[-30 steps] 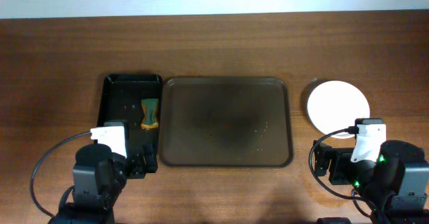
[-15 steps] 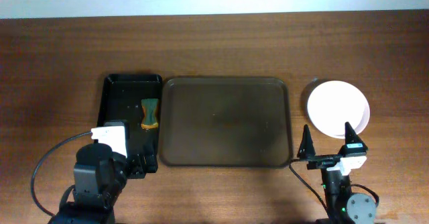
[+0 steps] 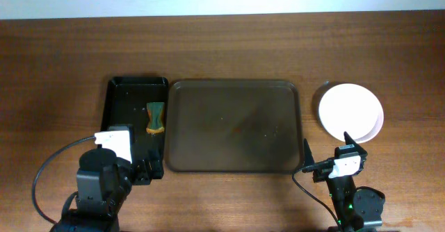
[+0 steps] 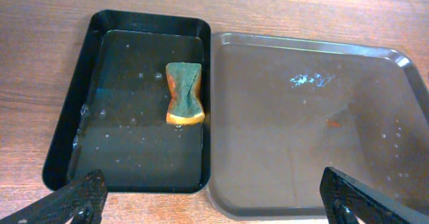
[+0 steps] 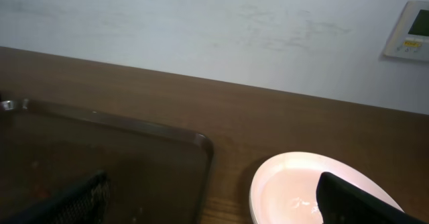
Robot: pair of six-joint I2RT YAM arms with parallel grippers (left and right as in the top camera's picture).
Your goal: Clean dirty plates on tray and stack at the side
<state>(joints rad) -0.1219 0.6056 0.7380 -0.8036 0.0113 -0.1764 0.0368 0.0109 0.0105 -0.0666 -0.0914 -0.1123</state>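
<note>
The brown tray [image 3: 236,126] lies mid-table with no plates on it, only faint specks. White plates [image 3: 350,112] sit stacked to its right, plain white on top; how many I cannot tell. My right gripper [image 3: 325,153] is open and empty, well above the table between the tray's near right corner and the stack. In the right wrist view the gripper [image 5: 211,207] spans the tray corner [image 5: 167,157] and the plates [image 5: 295,187]. My left gripper [image 3: 147,168] is open and empty at the near edge where both trays meet [image 4: 214,214].
A narrow black tray [image 3: 125,121] left of the brown tray holds a green-yellow sponge [image 3: 156,117], also seen in the left wrist view [image 4: 184,94]. Its floor looks wet [image 4: 134,150]. Wood table all around; a white wall is at the far edge.
My right arm has come down and swung left from the near right corner. Its gripper now stands wide open between the tray corner and the plates. The left arm has not moved.
</note>
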